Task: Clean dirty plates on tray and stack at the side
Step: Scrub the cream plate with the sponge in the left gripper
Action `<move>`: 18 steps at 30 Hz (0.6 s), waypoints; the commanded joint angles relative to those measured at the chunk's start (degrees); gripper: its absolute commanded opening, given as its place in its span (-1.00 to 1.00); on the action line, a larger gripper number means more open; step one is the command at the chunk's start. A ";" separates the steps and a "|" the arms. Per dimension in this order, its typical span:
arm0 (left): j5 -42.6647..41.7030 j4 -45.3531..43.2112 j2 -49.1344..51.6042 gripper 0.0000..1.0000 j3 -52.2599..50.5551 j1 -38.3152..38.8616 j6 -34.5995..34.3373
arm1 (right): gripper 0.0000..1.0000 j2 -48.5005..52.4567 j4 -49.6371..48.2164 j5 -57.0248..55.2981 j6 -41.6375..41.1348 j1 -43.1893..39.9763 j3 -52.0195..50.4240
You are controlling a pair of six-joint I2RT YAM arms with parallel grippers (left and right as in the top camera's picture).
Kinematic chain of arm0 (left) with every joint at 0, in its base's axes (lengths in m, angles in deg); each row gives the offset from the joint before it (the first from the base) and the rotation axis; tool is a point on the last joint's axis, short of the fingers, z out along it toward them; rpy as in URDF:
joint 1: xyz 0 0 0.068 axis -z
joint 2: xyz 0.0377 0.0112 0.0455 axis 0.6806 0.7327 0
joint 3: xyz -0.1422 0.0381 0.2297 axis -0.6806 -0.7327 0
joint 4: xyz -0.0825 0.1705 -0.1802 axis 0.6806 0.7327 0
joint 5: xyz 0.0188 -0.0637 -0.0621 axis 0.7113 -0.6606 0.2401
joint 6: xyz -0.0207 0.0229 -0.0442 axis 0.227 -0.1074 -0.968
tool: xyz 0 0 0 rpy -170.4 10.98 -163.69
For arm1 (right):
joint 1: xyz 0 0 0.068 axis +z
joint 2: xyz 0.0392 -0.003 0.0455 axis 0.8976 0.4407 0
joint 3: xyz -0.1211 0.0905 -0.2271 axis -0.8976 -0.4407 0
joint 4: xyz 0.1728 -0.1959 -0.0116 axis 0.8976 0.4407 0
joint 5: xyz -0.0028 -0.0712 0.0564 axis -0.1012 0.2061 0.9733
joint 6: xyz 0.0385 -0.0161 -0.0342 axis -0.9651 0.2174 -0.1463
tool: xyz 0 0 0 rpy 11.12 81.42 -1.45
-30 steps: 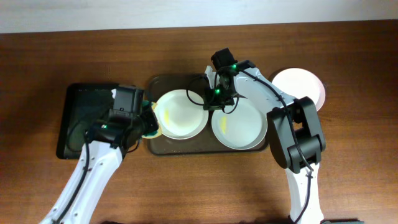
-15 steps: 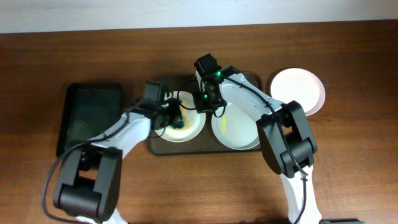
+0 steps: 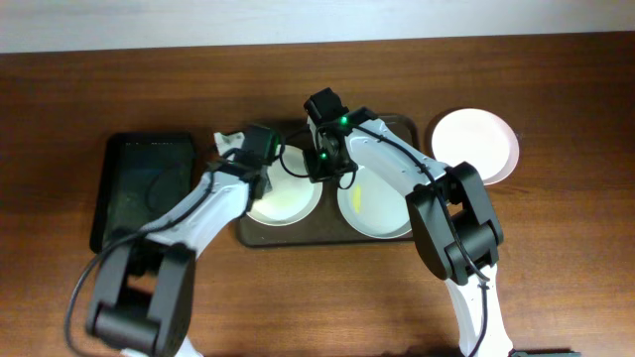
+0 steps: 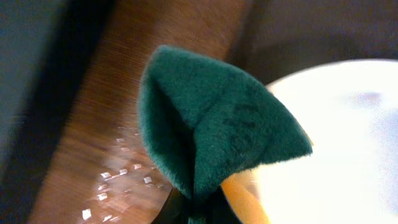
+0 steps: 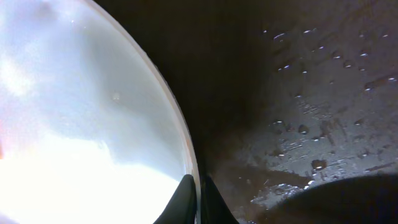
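Observation:
The brownish-grey tray [image 3: 327,230] holds two white plates: a left plate [image 3: 288,198] and a right plate [image 3: 382,208] with a yellow smear. A third plate [image 3: 476,144] lies on the table to the right of the tray. My left gripper [image 3: 266,159] is shut on a green cloth [image 4: 211,124] with a yellow sponge part [image 4: 244,200], at the left plate's far-left rim [image 4: 348,143]. My right gripper [image 3: 325,164] is shut on the left plate's right rim, and the right wrist view shows its fingers [image 5: 186,193] pinching that rim [image 5: 180,130] over the wet tray floor [image 5: 311,93].
A smaller black tray [image 3: 144,188] lies on the wooden table left of the big tray. Both arms reach in from the near side and meet over the tray's left half. The table's far edge runs along the top.
My left gripper has moved with the cloth from the left plate's left rim onto the plate and then to its far-left rim. My right gripper has shifted slightly left and stays on the plate's rim.

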 commanded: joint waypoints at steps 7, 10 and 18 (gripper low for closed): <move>-5.53 12.92 -28.26 -1.00 1.66 -3.23 -0.20 | -0.92 -12.09 5.38 -30.38 8.07 6.32 5.84; -16.33 10.08 -24.39 -1.00 1.25 -3.56 -0.15 | -0.92 -10.49 4.87 -25.83 4.63 7.65 5.57; -30.21 -3.30 -4.15 -1.00 1.25 -3.56 5.75 | -0.92 0.11 1.75 3.21 3.06 -3.52 2.36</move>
